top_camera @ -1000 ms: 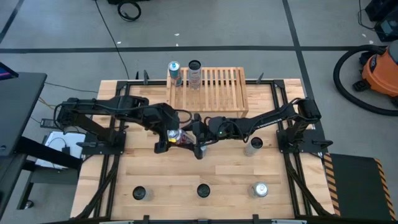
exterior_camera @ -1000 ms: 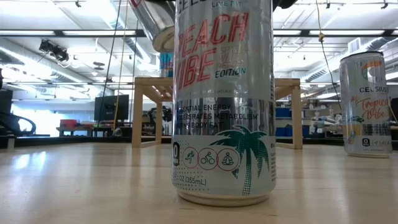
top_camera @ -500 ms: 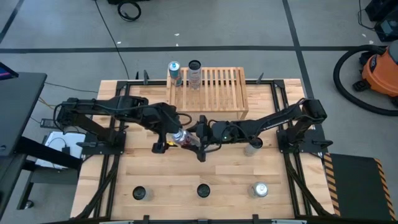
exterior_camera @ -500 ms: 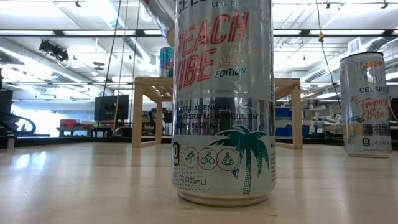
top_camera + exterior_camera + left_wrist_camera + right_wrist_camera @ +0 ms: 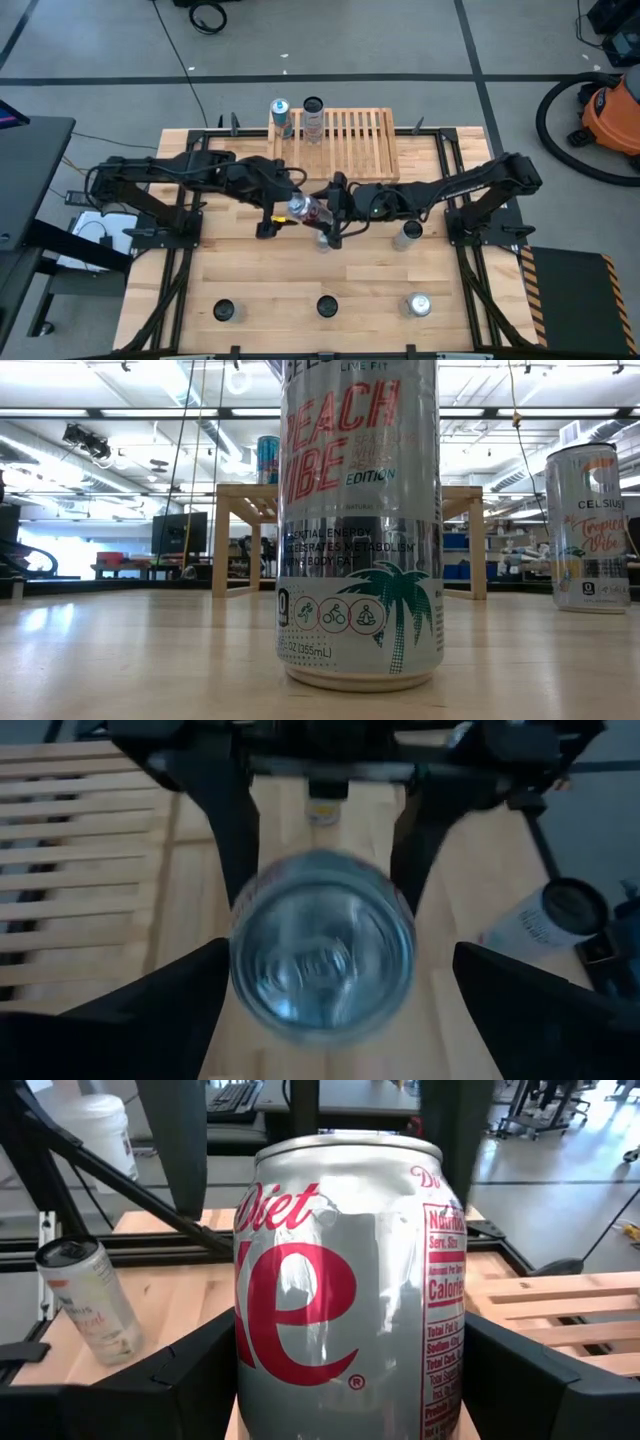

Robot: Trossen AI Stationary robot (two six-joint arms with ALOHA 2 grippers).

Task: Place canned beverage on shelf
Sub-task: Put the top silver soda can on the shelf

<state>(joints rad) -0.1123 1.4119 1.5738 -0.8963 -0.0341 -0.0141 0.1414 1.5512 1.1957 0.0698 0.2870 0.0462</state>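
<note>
A silver and red Diet Coke can (image 5: 306, 209) is in the air over the middle of the table, near the shelf's (image 5: 340, 150) front edge. My right gripper (image 5: 323, 209) is shut on it; the can fills the right wrist view (image 5: 345, 1280). My left gripper (image 5: 289, 207) faces one end of the can (image 5: 320, 950) from the left. Its fingers (image 5: 160, 1010) stand open on either side of that end. The slatted light-wood shelf stands at the table's far middle, with a blue can (image 5: 281, 113) and a pale can (image 5: 313, 120) upright at its far left. My right gripper pinches the can's side wall (image 5: 250, 1370) between its two fingers, one on each side. The fingers come level from the table's right and lie across the can. The can is lifted clear of the table and lies tilted, one end toward my left gripper.
More cans stand on the table: one right of centre (image 5: 408, 235) and three along the near edge (image 5: 222, 311), (image 5: 327, 306), (image 5: 416, 305). In the low view a Peach Vibe can (image 5: 360, 530) stands close and another (image 5: 590, 525) at the right.
The can has risen out of the low view and gone toward the table's right and far side. My right gripper has drawn back to the right with it. My left gripper has followed to the right.
</note>
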